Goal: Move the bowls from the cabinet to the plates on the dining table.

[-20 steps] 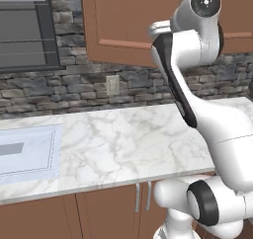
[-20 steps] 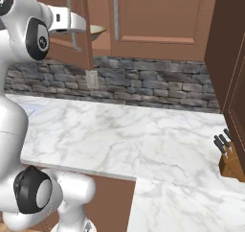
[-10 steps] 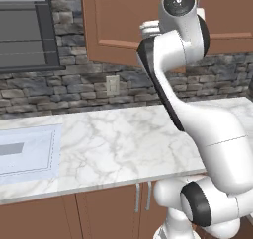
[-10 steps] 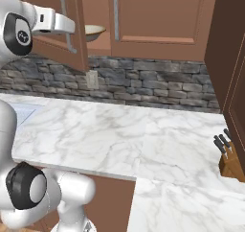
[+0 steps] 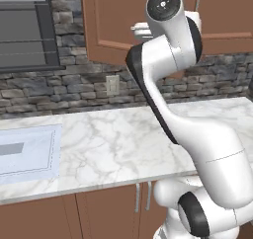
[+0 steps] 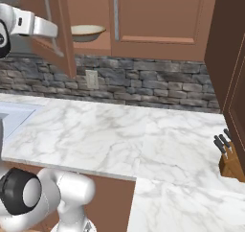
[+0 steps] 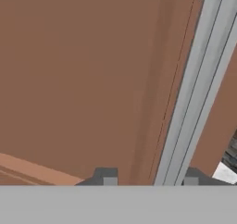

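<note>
Left door of reddish-brown wooden wall cabinet (image 6: 158, 15) swung wider. One cream tan-rimmed bowl (image 6: 87, 32) on shelf. Gripper (image 7: 149, 179) fingers straddle one silver bar handle (image 7: 196, 86), contact unclear.

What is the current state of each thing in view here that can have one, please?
cabinet door: swung partly open, its silver handle between the gripper's fingertips.
right cabinet door: closed.
cream bowl: upright on the cabinet shelf, untouched.
gripper: jaws partly open around the handle; I cannot tell whether they are clamped on it.
knife block: upright on the counter, knives in.
</note>
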{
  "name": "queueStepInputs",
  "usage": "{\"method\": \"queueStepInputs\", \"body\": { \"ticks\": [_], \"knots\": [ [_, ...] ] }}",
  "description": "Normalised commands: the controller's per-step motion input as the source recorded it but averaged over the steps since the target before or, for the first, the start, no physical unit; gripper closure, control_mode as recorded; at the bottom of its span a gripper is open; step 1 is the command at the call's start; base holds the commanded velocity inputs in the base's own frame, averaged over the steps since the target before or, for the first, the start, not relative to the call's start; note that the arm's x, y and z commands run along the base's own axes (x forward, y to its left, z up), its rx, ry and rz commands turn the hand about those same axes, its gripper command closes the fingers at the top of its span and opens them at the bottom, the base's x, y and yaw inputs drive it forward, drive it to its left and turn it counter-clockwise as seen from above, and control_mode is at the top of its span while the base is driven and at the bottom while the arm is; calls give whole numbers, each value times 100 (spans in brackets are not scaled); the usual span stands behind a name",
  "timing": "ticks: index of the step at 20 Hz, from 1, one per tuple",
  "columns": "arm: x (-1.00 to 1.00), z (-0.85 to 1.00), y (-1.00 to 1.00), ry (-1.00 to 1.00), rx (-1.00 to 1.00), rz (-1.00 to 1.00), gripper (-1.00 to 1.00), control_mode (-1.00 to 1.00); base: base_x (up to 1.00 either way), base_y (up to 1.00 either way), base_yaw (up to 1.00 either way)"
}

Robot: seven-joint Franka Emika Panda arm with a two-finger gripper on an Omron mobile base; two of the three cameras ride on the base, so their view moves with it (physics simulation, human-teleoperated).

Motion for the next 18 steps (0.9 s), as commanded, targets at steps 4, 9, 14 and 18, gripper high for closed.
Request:
{"method": "queueStepInputs", "body": {
  "ticks": [4,9,14,18],
  "knots": [
    [-65,0,71,-8,0,0,100,-100,0,0,0],
    [-56,0,68,-8,0,0,100,-100,0,0,0],
    [-22,0,41,-4,0,0,100,-100,0,0,0],
    [0,0,2,0,0,0,-100,-100,0,0,0]
  ]
}}
